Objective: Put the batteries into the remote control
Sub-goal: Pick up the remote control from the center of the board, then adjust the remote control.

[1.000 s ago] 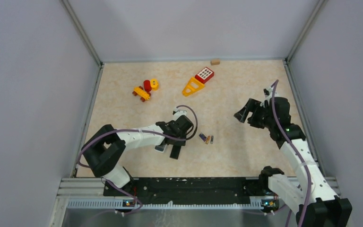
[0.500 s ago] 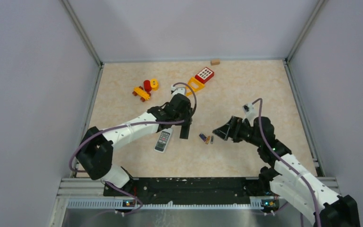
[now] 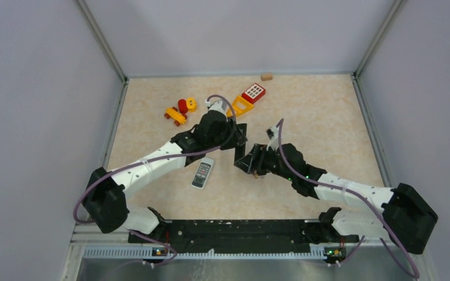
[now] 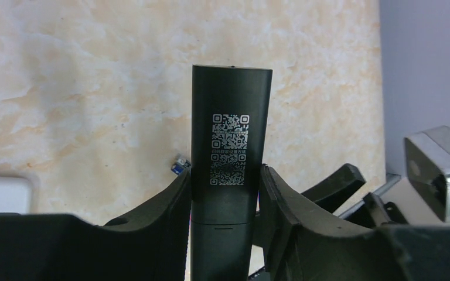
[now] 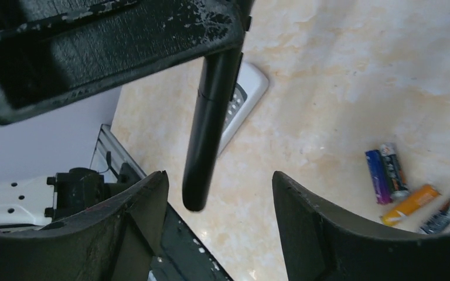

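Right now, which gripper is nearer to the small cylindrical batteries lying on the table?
Right. The right gripper hangs close above the batteries; the left gripper, holding the slim black remote, sits farther back.

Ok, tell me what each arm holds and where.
Left fingers clamp the black remote by its two long sides; right fingers are open, holding nothing.

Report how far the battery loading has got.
Done: the left gripper is shut on the black remote, held up off the table. In hand: the open right gripper hangs near that remote's free end. Left: the batteries lie loose on the table, none picked up, so all loading remains.
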Action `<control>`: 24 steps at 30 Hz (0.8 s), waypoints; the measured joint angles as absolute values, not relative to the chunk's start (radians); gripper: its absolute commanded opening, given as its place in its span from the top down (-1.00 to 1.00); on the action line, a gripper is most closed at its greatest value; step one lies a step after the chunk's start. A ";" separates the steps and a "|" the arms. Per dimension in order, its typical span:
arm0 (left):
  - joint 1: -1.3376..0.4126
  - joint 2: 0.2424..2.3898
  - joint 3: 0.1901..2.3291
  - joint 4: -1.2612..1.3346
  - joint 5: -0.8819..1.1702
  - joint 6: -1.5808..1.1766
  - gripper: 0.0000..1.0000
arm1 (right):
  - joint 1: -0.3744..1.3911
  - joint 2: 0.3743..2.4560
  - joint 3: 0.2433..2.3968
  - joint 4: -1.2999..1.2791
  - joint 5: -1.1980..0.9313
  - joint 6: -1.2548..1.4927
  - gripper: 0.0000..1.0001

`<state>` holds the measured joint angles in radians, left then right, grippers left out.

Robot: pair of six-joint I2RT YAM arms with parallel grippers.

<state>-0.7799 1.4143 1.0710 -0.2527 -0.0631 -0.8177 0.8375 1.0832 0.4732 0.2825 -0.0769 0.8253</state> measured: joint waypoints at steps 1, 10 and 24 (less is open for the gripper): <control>-0.779 1.405 1.067 -0.247 -0.057 -0.822 0.28 | 0.854 1.113 0.492 0.293 -0.065 0.828 -0.20; -0.773 1.364 1.012 -0.219 0.004 -0.865 0.22 | 0.926 1.190 0.526 0.416 0.021 0.875 0.33; -0.682 1.253 0.913 -0.130 0.163 -0.813 -0.97 | 0.928 1.125 0.511 0.408 0.080 0.873 1.00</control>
